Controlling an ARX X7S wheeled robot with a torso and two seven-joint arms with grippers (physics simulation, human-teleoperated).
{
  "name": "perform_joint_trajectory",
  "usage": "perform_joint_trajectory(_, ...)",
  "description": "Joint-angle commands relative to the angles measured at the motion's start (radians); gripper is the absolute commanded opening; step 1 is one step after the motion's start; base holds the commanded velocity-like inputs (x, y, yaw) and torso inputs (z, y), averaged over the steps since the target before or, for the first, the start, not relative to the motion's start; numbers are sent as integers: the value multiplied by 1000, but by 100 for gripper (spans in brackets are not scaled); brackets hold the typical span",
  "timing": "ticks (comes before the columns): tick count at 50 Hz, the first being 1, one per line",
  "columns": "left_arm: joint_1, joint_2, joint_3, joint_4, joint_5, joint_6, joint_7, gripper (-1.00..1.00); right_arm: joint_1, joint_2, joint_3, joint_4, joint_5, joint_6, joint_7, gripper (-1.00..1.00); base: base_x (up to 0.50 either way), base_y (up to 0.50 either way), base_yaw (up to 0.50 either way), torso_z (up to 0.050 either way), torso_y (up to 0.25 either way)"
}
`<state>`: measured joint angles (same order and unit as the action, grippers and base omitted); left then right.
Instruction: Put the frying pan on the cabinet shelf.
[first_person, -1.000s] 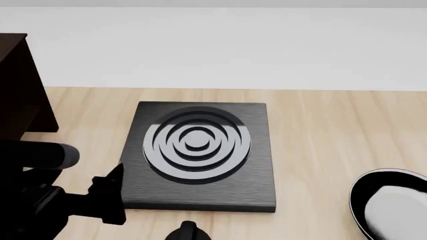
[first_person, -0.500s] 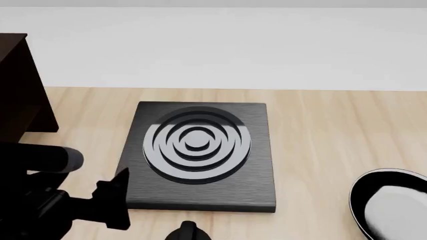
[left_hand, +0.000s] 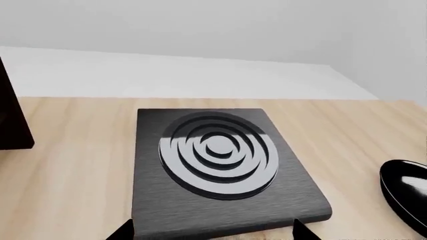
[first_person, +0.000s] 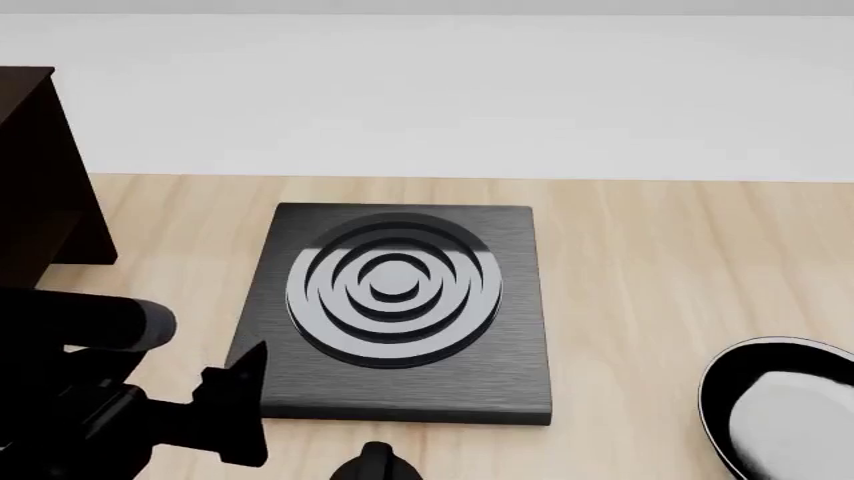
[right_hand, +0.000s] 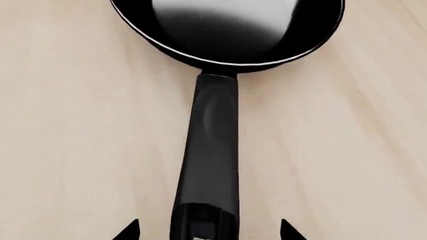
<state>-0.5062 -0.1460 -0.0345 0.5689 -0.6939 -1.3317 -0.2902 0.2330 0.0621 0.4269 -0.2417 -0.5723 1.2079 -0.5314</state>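
Judging from how things lie, almost all of the task is left: the small round black frying pan with a pale grey-white inside (first_person: 781, 408) sits flat on the light wooden counter (first_person: 641, 260), well to the right of the square black burner plate with concentric grey rings (first_person: 398, 305), which serves as the landmark. The dark brown boxy wooden cabinet (first_person: 40, 180) stands on the far side of that plate, well to its left, so pan and cabinet are well apart with the plate between them. No shelf opening shows in these views, only flat dark panels. In the right wrist view the pan's long black handle (right_hand: 210, 160) runs straight toward the camera, and the right gripper (right_hand: 209, 231) hangs at its end with its fingertips (right_hand: 128, 231) spread to either side of the handle, apart and not clamped; whether they touch the handle cannot be told. Only the tips show at the frame edge. The left gripper (left_hand: 212, 231) hovers just beside the near edge of the burner plate, its tips likewise apart and holding nothing. What is done, at most, is lining up the right gripper on the handle; closing on it, lifting, carrying past the plate and setting the pan on the shelf all seem to remain.
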Motion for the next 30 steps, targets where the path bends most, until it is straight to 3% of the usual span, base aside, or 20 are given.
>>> perform_joint_trajectory(1,3,3,-1,-1,14,12,0,100,28,7,15,42,34,-6,15,100,0,0,0,0,0)
perform_joint_trajectory(23,3,-7,7,-7,-7,22,-13,100,49,11,10,90,67,-37,54,100,0,5,-8,0,0)
perform_joint_trajectory(24,4,-8,7,-8,-7,24,-14,100,52,1,30,84,70,-53,75,-100,0,6,0,0,0)
perform_joint_trajectory(30,6,-10,13,-10,-10,29,-17,100,38,12,10,64,70,-72,79,-100,0,4,-7,0,0)
